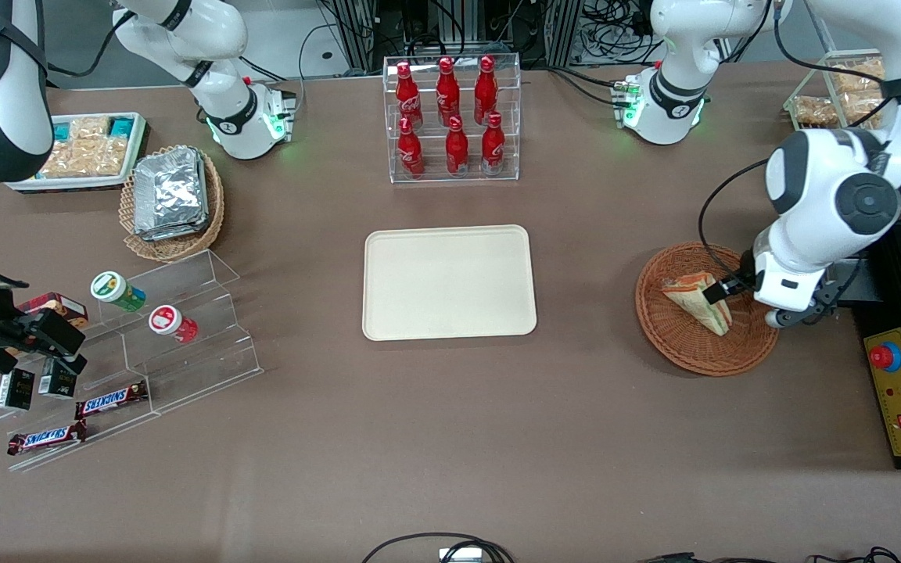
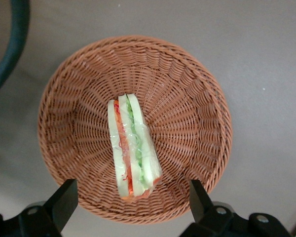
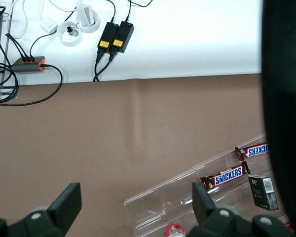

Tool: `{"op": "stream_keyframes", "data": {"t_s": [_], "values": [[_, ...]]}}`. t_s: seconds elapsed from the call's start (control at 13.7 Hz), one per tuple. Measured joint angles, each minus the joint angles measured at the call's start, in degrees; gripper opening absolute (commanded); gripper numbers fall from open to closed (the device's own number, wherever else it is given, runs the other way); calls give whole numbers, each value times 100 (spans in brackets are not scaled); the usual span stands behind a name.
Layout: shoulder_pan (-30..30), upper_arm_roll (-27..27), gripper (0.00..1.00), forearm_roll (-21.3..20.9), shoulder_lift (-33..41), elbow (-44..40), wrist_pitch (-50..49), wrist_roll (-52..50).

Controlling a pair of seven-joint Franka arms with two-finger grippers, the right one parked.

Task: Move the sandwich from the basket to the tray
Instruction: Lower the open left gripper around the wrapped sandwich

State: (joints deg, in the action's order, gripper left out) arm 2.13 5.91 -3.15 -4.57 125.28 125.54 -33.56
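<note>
While the left arm's two-finger tool (image 2: 130,202) is hanging above the round, reddish-brown woven wicker basket (image 2: 187,89), its fingers (image 2: 64,200) are standing wide apart, one to each side of the sandwich's end, and holding nothing. Lying in the basket directly under the tool is the small triangular sandwich of pale white bread with red, green and orange filling (image 2: 132,148), resting on its side with the layered edge facing up. From the front, the tool (image 1: 720,291) is showing just over the sandwich (image 1: 699,299), at the working arm's end of the brown counter (image 1: 450,422). Well apart from the basket (image 1: 681,344), toward the middle of the counter, the flat cream-beige rectangular tray with rounded corners (image 1: 450,281) is sitting bare. Judging by this, the task is only beginning: the tool is lined up over the sandwich but not yet gripping it, so closing on it, lifting it, carrying it across and setting it down on the tray are all remaining.
</note>
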Motion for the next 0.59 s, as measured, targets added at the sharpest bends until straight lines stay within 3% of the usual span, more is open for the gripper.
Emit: {"op": "stream_keyframes", "data": {"t_s": [0.59], "values": [[-19, 2, 100, 0, -345, 627, 1001, -766]]}}
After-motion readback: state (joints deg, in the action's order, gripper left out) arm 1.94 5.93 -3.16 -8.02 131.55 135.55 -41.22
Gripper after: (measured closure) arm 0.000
